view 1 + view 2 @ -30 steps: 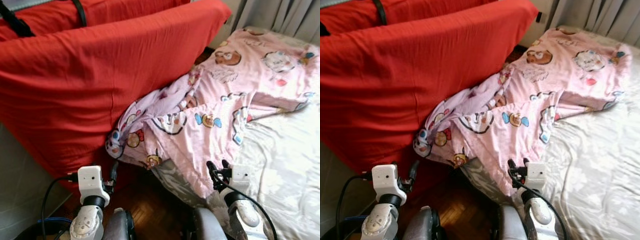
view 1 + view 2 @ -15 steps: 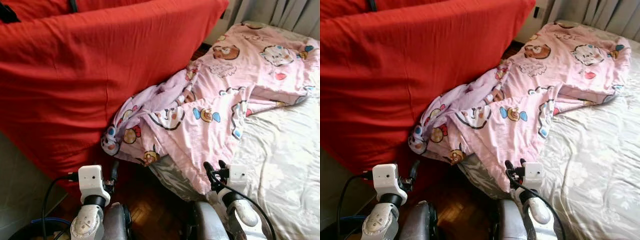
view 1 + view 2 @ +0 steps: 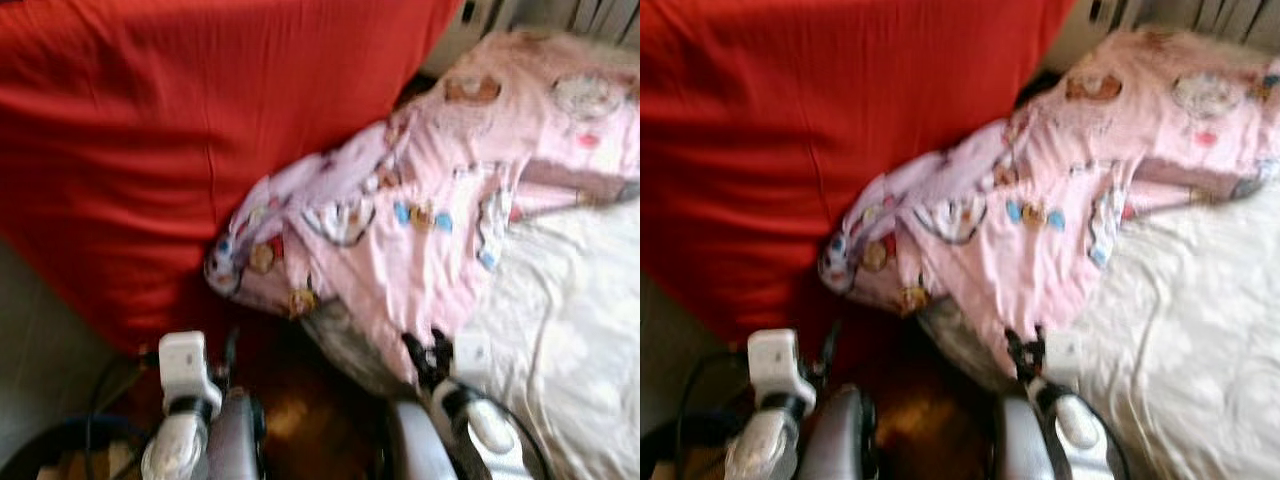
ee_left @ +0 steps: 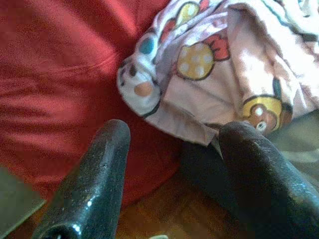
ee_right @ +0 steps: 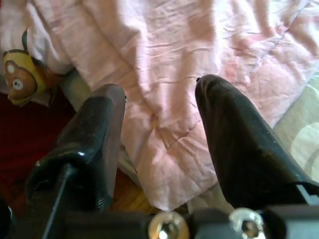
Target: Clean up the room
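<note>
Nearest, both arms are raised low before the robot, over a strip of dark wood floor (image 3: 290, 420) between a red sofa and a bed. The left claw (image 4: 172, 164) is released, its two black fingers (image 4: 94, 179) spread wide with nothing between them; it points at the gap where the red cover meets the hanging edge of a pink blanket (image 3: 420, 220). The right claw (image 5: 159, 144) is likewise released, fingers (image 5: 239, 149) apart, hovering just above the blanket's lower corner where it droops over the bed edge; I cannot tell whether a finger touches the cloth.

Further on, the blanket, printed with cartoon animals, lies crumpled: one end is bunched against the sofa (image 3: 180, 150) side, hanging toward the floor, and the rest spreads up across the bed. The pale sheet (image 3: 570, 330) of the bed shows bare on the robot's right, beside the blanket. The sofa's red cover rises on the left. Both eye views are blurred
</note>
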`<state>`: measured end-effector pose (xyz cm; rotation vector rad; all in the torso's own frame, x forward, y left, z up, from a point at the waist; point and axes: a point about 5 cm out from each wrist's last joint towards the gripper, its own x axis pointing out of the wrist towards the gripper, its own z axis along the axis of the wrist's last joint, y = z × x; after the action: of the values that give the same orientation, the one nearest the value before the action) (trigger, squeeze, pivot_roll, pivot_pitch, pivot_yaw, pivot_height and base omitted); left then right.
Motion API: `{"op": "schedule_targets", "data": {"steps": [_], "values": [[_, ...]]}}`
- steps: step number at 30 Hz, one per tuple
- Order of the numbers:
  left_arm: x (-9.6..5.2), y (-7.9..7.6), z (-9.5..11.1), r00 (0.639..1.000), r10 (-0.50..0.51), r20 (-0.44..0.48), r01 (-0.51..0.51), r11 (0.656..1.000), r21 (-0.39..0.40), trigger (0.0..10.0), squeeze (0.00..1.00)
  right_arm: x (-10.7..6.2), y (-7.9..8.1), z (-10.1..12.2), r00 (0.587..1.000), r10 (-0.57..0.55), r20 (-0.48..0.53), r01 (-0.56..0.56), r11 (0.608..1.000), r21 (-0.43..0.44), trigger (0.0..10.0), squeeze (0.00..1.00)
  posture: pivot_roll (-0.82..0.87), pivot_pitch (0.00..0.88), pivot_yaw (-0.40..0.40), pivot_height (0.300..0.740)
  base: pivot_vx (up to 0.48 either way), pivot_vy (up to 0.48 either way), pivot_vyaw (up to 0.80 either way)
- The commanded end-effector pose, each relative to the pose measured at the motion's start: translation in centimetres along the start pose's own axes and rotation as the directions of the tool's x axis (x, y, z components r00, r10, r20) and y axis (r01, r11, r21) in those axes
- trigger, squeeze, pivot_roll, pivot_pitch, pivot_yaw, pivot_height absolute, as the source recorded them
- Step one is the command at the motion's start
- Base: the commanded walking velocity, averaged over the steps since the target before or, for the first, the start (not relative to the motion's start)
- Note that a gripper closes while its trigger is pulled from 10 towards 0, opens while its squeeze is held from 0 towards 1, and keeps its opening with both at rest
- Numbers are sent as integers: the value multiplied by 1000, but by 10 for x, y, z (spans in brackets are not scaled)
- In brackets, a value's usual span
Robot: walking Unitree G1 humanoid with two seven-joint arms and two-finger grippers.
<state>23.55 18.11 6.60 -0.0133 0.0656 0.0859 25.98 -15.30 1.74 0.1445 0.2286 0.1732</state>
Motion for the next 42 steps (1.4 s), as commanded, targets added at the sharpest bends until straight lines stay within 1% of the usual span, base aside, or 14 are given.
{"op": "schedule_targets", "data": {"steps": [1,7,16,19,23,24,25,27,30,31,32,34,39,42], "values": [[0,2,1,1000,5,1,-5,1000,-6,10000,0,-5,-3,-8,1000,-10,-22,10,1000,6,10000,0,-67,201,-13,561,0,0,0],[0,2,1,1000,4,0,-4,1000,-6,10000,0,-5,-4,-11,999,1,-38,-1,1000,5,10000,0,-65,202,-13,561,0,0,0],[2,2,3,1000,-4,2,4,1000,-8,10000,0,-2,2,-16,996,52,-75,-53,999,-13,10000,0,-62,214,-10,561,0,0,0],[7,1,6,1000,-15,11,15,1000,-3,10000,0,7,5,-21,992,48,-117,-49,999,-8,10000,0,-64,227,-6,561,0,0,0],[13,2,12,999,-19,29,18,1000,3,10000,0,24,1,-18,985,-47,-168,52,998,25,10000,0,-23,244,6,561,0,0,0],[14,3,15,999,-17,36,17,1000,6,10000,0,31,0,-17,972,-85,-220,93,995,23,10000,0,-13,251,7,561,0,0,0],[14,4,16,999,-16,40,15,1000,8,10000,0,34,0,-16,966,-96,-241,105,994,26,10000,0,-10,253,7,561,0,0,0],[13,5,18,999,-13,45,12,1000,9,10000,0,39,0,-12,962,-109,-252,120,992,31,10000,0,9,260,6,561,0,0,0],[10,6,22,999,-8,54,7,1000,11,10000,0,46,2,-4,964,-106,-243,127,989,73,10000,20,48,278,6,561,0,0,0],[10,6,23,998,-4,56,3,1000,11,10000,0,50,2,0,966,-108,-235,132,987,88,10000,1000,52,282,6,561,0,0,0],[5,8,24,998,7,58,-8,1000,12,10000,0,56,4,9,968,-118,-220,135,989,62,10000,1000,67,307,5,561,0,0,0],[-1,11,24,998,19,51,-19,1000,12,10000,0,63,7,20,974,-118,-196,133,989,66,10000,1000,69,318,3,561,0,0,0],[-5,11,22,999,22,39,-22,1000,11,10000,0,66,9,25,979,-108,-172,125,988,93,10000,1000,73,329,2,561,0,0,0],[-7,10,21,999,25,33,-25,1000,8,10000,0,66,8,25,979,-118,-164,133,988,82,10000,1000,65,334,-3,561,0,0,0]]}}
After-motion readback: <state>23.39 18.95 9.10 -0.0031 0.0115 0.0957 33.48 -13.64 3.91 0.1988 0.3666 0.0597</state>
